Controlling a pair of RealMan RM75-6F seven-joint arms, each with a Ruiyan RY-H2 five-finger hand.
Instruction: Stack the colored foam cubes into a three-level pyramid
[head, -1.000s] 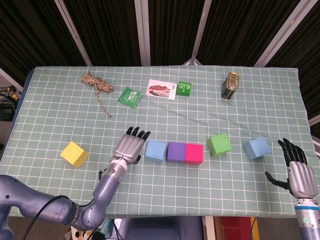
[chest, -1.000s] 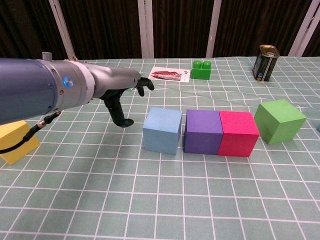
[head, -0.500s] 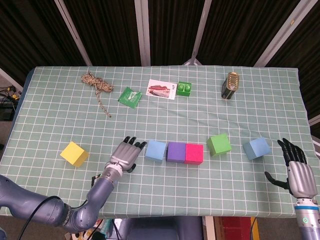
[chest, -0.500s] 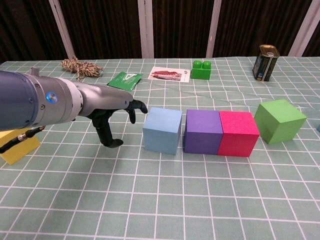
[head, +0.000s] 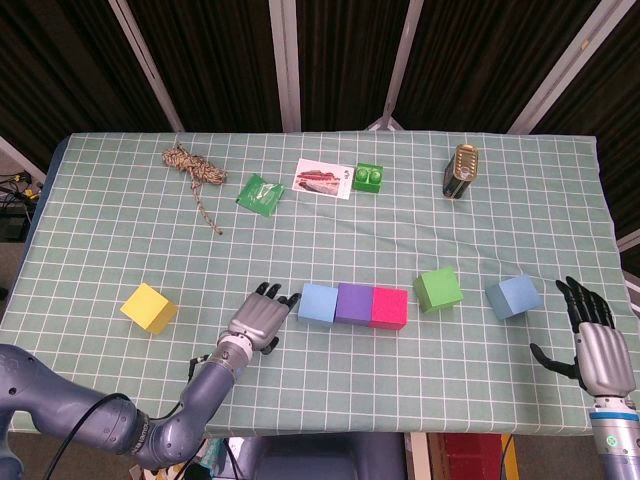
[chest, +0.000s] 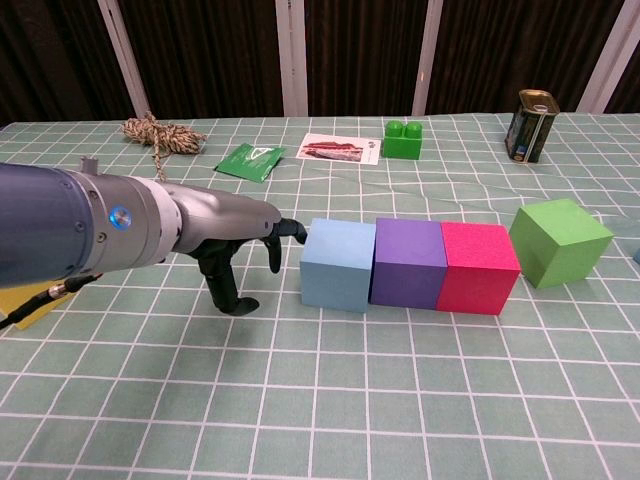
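- Yellow cube (head: 149, 307) lies at the table's left; in the chest view the left arm covers nearly all of it, leaving only a sliver at the frame's left edge.
- Second blue cube (head: 514, 296), far right, shows whole in the head view; the chest view cuts it to a trace at the right edge.
- Right hand (head: 592, 333) is seen in the head view only, near the table's right front corner, fingers up and spread, holding nothing; its forearm runs out of frame below.
- Left hand (chest: 243, 249) reaches low over the cloth (head: 120, 230), back upward, fingers apart and empty. Fingertips (chest: 297, 231) sit at the left face of the light blue cube (chest: 338, 265); touching or just short, I cannot tell. Thumb hangs down toward the cloth.
- Light blue, purple cube (chest: 407, 264) and pink cube (chest: 479, 267) form one row, faces touching, at the table's middle front.
- Green cube (chest: 558, 240) stands apart to the right of the row, turned at an angle.
- All cubes rest on the cloth; none is stacked.
- Along the far side: rope (head: 190, 166), green packet (head: 260, 193), card (head: 324, 179), green brick (head: 368, 177), tin (head: 461, 171). The tin's label is too small to read.
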